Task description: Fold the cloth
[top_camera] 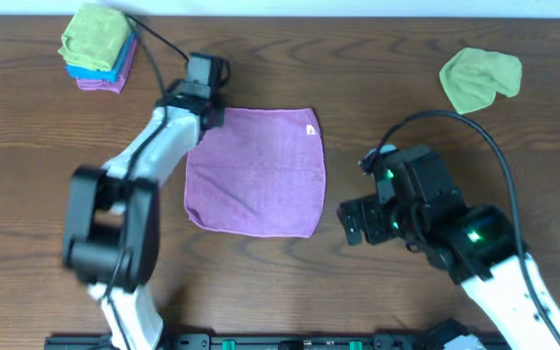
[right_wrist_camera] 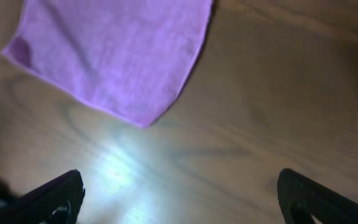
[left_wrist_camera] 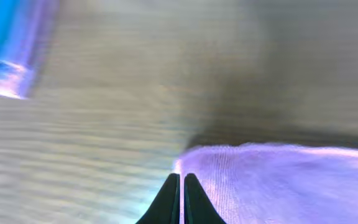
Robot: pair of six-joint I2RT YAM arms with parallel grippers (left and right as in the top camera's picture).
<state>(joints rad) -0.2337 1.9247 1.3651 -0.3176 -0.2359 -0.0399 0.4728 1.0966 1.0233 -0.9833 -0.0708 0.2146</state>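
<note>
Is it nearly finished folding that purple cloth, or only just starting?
Only starting. Done: a stack of folded cloths sits at the table's far corner. In hand: the purple cloth lies flat, unfolded, with the left gripper closed above one corner; the right gripper is open beside it. Left: every fold, and a crumpled green cloth waits.

This is looking like a robotics lab or test bench, not a home. A left arm (top_camera: 115, 224) and a right arm (top_camera: 484, 253) are standing on a black rail (top_camera: 261, 341) that is running along the near edge of the wood-grain tabletop (top_camera: 377, 87), below the purple cloth (top_camera: 256, 173). Black cables (top_camera: 474, 131) are looping off the arms, and green lights (top_camera: 474, 235) are glowing to the cloth's right. Spare cloths are lying beyond it: a folded stack (top_camera: 98, 49) to its upper left and a crumpled green cloth (top_camera: 479, 78) to its upper right.
</note>
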